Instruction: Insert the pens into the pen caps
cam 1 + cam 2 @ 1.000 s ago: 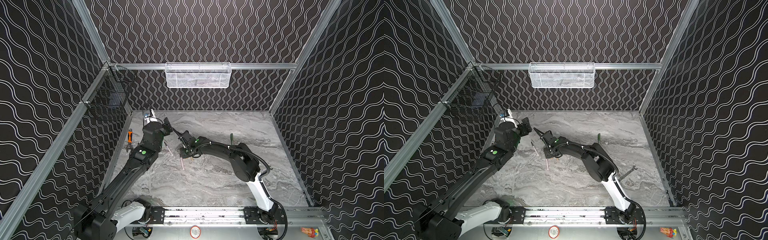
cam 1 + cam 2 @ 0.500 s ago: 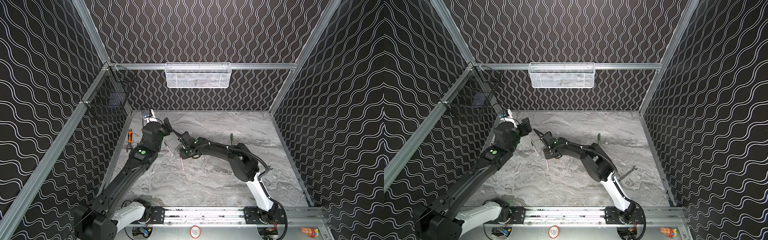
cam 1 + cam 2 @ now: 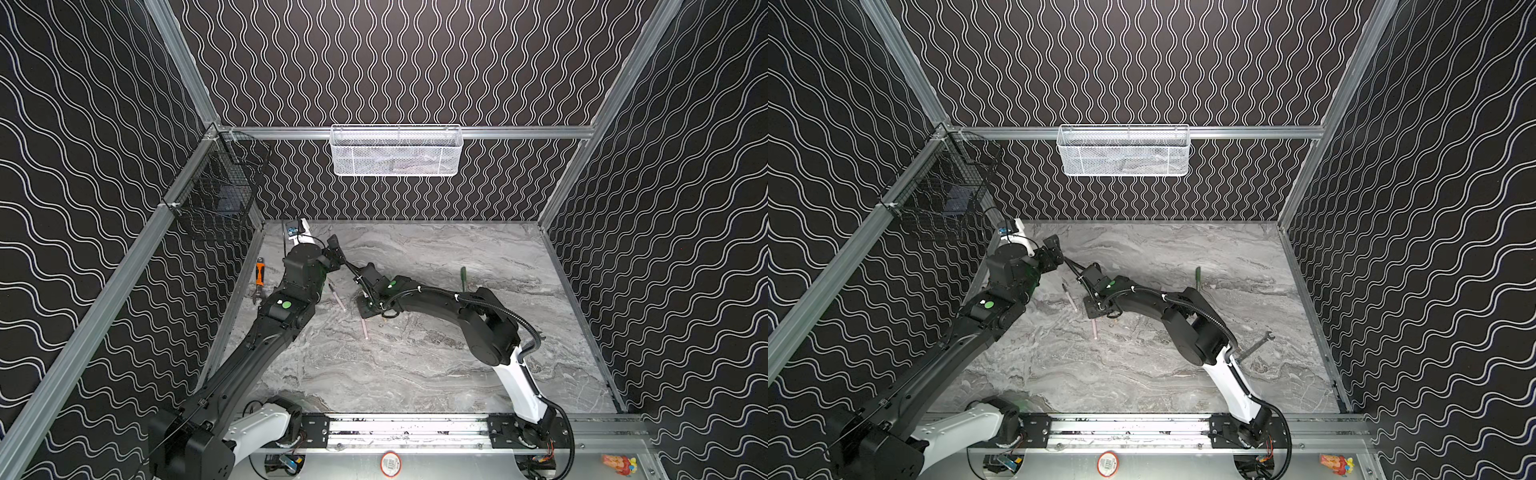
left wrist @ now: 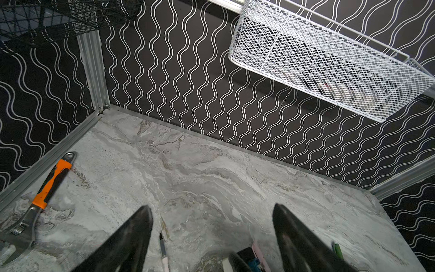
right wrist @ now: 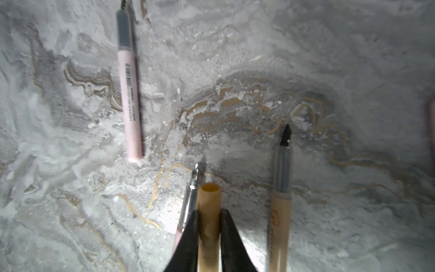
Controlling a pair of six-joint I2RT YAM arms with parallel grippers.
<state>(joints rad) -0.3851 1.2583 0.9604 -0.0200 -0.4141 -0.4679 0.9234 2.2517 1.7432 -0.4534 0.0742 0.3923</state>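
– The right pincer point(image 5: 209, 217) has narrowed onto the gold cap point(image 5: 209, 195); the cap's open mouth pokes past the tips.
– And its pen?
– The gold pen point(image 5: 279, 219) lies on the worktop point(image 5: 329, 70) just beside it. The left pincer point(image 4: 211, 212) hangs wide, holding nothing.

The table point(image 5: 306, 58) looks like matt grey marble veined with gold. The pink pen point(image 5: 129, 94) and the tan cap point(image 5: 209, 212) are smooth plastic with a faint sheen. The wrench point(image 4: 40, 200) has a bare metal head and an orange grip. The white basket point(image 4: 329, 63) is painted wire mesh; the corner post point(image 4: 93, 70), ribbed dull metal.
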